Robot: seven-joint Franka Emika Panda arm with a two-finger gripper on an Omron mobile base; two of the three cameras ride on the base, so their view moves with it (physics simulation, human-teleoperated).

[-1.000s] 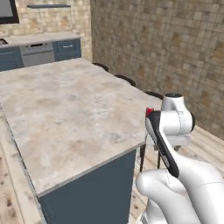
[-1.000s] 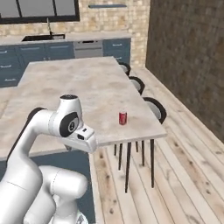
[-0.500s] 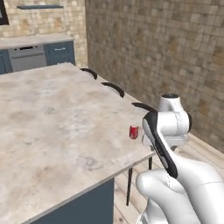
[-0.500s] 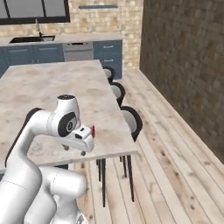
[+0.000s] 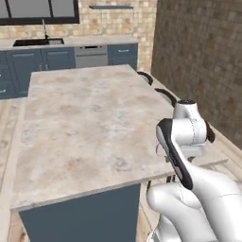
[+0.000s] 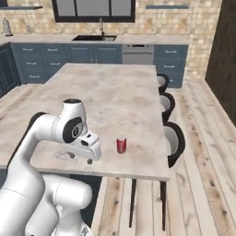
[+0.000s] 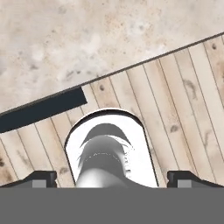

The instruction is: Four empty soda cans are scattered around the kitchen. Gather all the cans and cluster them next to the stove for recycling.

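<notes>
A single red can (image 6: 121,145) stands upright on the pale marbled bench (image 6: 110,99), close to the near edge and toward its right-hand corner. It is a short cylinder, bright red down the side with a paler silvery top, very small against the robot's white arm (image 6: 55,133). In the right base view it sits at about 3 o'clock from the claw (image 6: 80,159), near it but not touching, with bare stone between them.

The claw hangs low over the near edge of the bench, under the arm's round wrist joint. In the hand view its two dark fingertips (image 7: 37,178) rise at the far left and far right of the bottom edge, so the claw is spread wide and pinches nothing. That same view looks down past the bench edge onto pale wooden floor planks (image 7: 183,109), with the marbled top at 12 o'clock and a dark blue strip of the bench's base (image 7: 41,111) at about 9 o'clock.

Three dark-backed stools (image 6: 174,140) line the right side of the bench, the nearest at 3 o'clock from the can. At 12 o'clock, along the back wall, run blue cabinets (image 6: 41,62), a sink (image 6: 94,38) and a steel-fronted dishwasher (image 6: 137,54).
</notes>
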